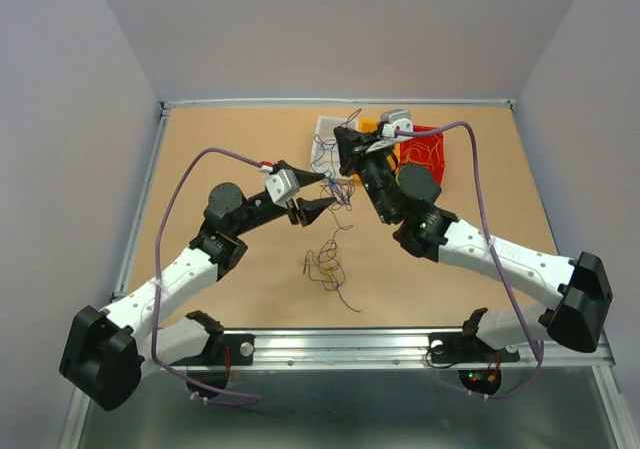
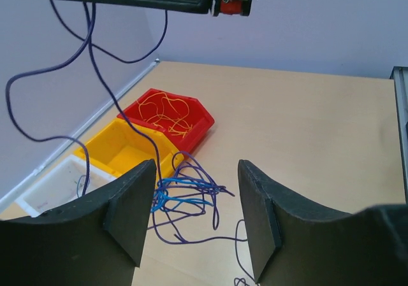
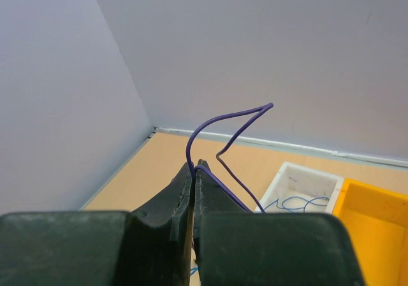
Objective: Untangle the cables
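Observation:
My right gripper [image 1: 343,141] is raised over the far middle of the table and shut on one purple cable strand [image 3: 237,113], which loops above its closed fingertips [image 3: 194,166]. In the left wrist view that strand [image 2: 115,101] hangs from the right gripper overhead down into a tangle of blue and purple cables [image 2: 185,193] in the air above the table. My left gripper [image 2: 197,171] is open and empty, just short of this tangle [image 1: 335,187], its fingers either side of it in view. A second small tangle of dark and yellowish strands [image 1: 325,264] lies nearer the table's middle.
Three bins stand in a row at the far edge: a white one [image 1: 325,129] holding a blue strand [image 3: 299,203], a yellow one [image 2: 124,149], and a red one [image 2: 191,123] holding yellow-orange strands [image 2: 166,114]. Walls close in the table's far and side edges.

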Robot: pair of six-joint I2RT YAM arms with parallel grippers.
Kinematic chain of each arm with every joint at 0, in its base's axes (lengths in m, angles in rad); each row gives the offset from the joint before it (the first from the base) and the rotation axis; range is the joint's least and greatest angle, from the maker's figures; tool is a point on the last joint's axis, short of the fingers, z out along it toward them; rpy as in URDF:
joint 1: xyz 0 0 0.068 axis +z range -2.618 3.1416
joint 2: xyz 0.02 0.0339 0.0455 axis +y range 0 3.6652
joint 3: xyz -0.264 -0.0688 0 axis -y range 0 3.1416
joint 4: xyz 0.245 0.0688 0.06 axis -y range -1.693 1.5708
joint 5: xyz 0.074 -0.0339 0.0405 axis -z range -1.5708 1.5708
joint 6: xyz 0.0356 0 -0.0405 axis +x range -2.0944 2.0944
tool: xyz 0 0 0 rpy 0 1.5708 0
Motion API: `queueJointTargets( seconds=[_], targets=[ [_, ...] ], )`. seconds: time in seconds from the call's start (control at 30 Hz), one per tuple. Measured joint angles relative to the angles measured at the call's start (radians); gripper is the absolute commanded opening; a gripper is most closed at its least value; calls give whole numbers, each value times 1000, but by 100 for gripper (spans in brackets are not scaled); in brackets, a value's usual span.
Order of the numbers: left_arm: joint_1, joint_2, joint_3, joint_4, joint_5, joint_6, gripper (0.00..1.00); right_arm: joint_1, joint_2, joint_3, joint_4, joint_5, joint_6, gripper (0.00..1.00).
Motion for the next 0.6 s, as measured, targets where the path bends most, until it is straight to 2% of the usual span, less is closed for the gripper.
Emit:
queueJointTargets(
  seconds=[0.13, 0.23, 0.37, 0.4, 0.6],
  targets=[
    [-29, 64, 10, 29, -34, 3, 62, 0, 20, 22, -26, -13, 12, 0],
    [-44, 132, 25, 32, -76, 2, 57, 0, 21, 35, -41, -21, 23, 1],
    [-55, 224, 66, 26, -133, 3, 36, 0, 21, 47, -50, -33, 37, 1],
    [-56, 247, 81, 24, -142, 1, 27, 0, 20, 48, -54, -35, 39, 0],
    [-62, 321, 121, -14, -175, 17, 12, 0, 6, 82, -112, -27, 40, 1]
  ],
)
